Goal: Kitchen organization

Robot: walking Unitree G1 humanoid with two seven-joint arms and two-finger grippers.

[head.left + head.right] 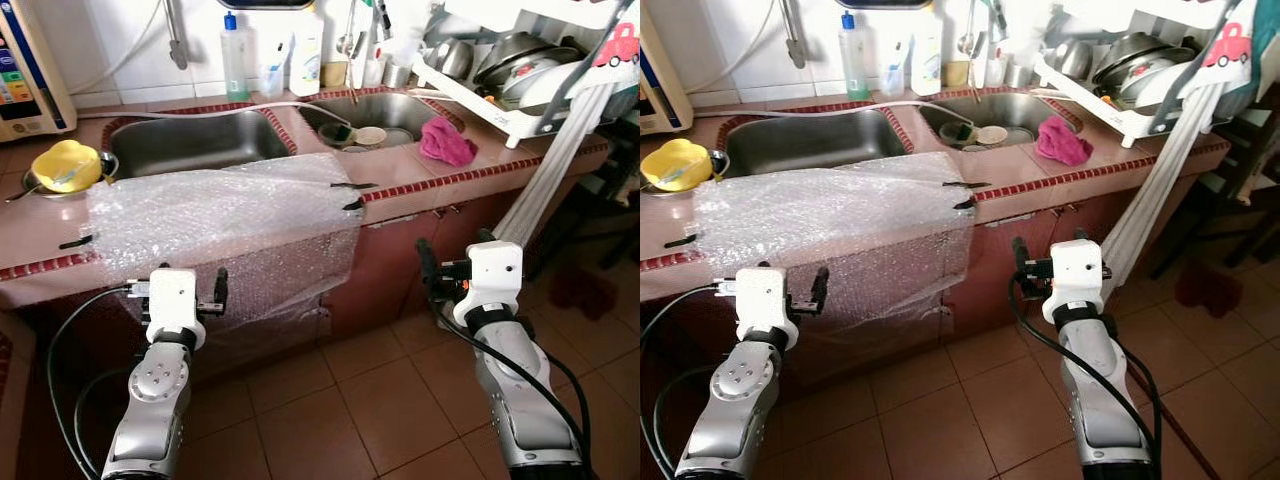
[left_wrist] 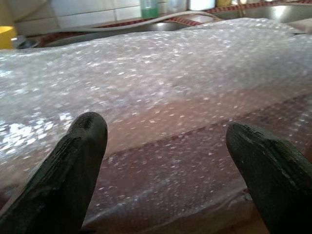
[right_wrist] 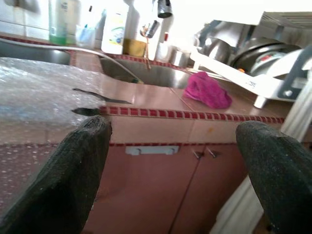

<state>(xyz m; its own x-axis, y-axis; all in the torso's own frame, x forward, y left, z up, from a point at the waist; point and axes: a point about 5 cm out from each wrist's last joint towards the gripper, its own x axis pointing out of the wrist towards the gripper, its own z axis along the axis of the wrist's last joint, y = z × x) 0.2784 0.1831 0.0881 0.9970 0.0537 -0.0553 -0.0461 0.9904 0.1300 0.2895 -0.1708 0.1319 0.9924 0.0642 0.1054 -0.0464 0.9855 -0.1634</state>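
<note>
Where bubble wrap (image 1: 225, 225) drapes counter (image 1: 470, 165), tiled floor (image 1: 370, 400).

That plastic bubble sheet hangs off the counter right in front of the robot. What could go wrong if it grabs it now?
The bubble wrap lies over the counter edge and looks held by a few dark strips, so a pull by the open left hand might tear it or peel them loose. The yellow bowl sits right beside the sheet's far corner and could get dragged or knocked. The right hand hangs open near the cabinet front and might bump it.

A home kitchen: 2 steel sinks (image 1: 195, 140) in a tiled surface (image 1: 420, 170), dish rack (image 1: 520, 70), soap bottles (image 1: 234, 55).
</note>
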